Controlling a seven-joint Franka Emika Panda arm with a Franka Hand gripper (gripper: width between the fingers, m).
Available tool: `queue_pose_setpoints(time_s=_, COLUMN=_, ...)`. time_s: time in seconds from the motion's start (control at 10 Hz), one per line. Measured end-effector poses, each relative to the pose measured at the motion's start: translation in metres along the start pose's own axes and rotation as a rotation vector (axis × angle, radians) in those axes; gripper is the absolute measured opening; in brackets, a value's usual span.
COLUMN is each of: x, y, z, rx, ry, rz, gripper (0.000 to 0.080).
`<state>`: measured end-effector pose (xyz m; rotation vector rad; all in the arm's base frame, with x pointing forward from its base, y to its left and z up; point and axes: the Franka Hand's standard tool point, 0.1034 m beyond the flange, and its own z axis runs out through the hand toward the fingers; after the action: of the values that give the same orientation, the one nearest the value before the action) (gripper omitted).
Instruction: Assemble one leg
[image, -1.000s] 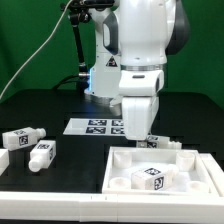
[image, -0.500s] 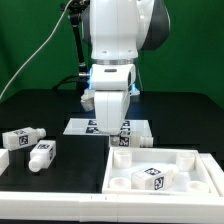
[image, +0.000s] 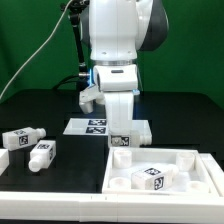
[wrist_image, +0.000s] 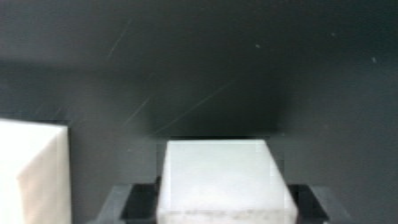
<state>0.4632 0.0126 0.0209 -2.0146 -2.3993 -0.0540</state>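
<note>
Jaws (image: 120, 130) are clamped on a short, chunky white plastic leg (image: 121, 141) bearing a black-and-white square tag. They pinch its upper part from both sides, and in the wrist view the leg (wrist_image: 222, 172) fills the narrow gap between them.

Over the last second the arm has moved along behind the large white square tray-like piece (image: 186, 156) toward the exterior view's left and has squared up. The leg now hangs on its side directly below the jaws, tag facing the exterior camera, at that piece's far corner. I cannot tell whether its underside touches anything.

My reading is that the carry is finished and the leg is already down low at the corner, about to be released.

A second tagged white leg (image: 150, 178) lies in the tray-like piece, below and in front of the jaws. Two more white legs (image: 22, 137) lie on the dark surface (image: 70, 172), well off to the side of the jaws. The marker board (image: 92, 125) lies just behind them.
</note>
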Motion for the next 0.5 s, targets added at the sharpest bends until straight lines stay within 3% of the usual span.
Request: queue_pose_setpoints(time_s=0.5, x=0.0074, y=-0.0045, z=0.0039, rx=0.028, ry=-0.040, rz=-0.576, gripper=0.0284)
